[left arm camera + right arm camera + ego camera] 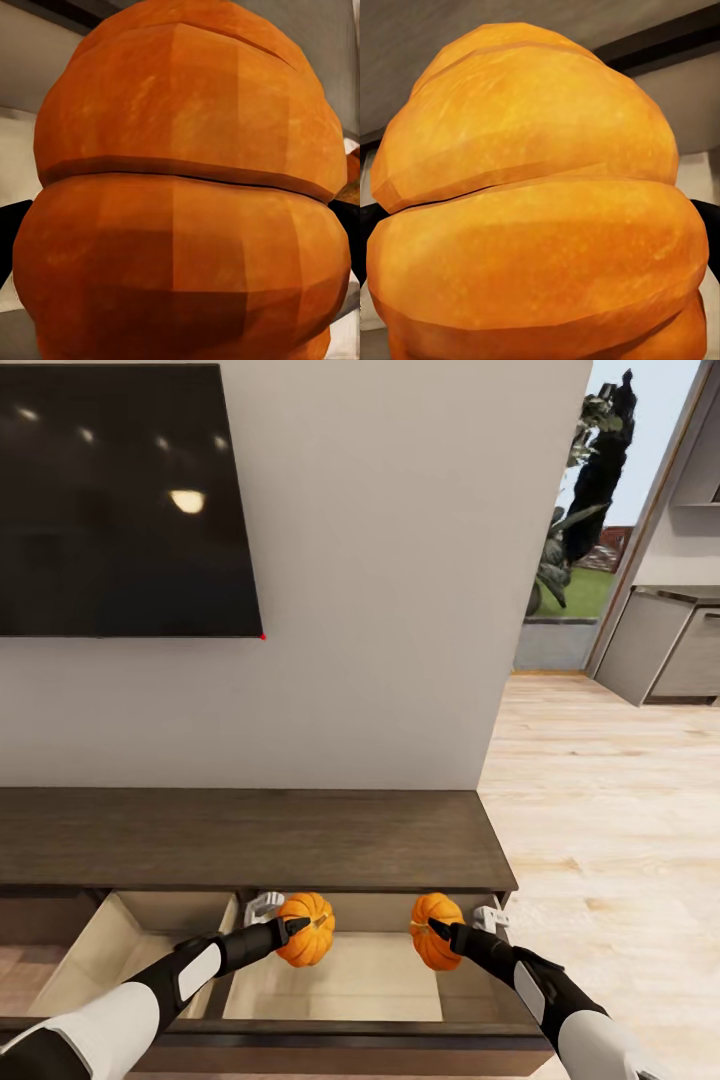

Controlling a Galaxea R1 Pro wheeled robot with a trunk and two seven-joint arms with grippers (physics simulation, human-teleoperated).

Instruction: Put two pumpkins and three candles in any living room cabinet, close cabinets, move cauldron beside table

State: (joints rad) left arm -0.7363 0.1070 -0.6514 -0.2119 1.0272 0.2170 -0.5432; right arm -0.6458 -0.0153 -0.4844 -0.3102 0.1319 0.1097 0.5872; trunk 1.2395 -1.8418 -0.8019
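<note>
Two orange ribbed pumpkins hang over the open drawer [350,980] of the long dark-brown cabinet [250,840]. My left gripper [297,928] is shut on the left pumpkin [310,942], which looms large in the left wrist view [180,187]. The right pumpkin [432,938] sits in my right gripper [437,930], shut on it, and it bulks close in the right wrist view [532,202]. Both pumpkins are held above the pale beige drawer floor. Candles, cauldron and table are out of view.
A second open drawer [130,950] lies to the left of the first. A black TV [120,500] hangs on the grey wall above the cabinet. Pale wood floor [610,810] stretches to the right toward a kitchen counter [670,650] and a window.
</note>
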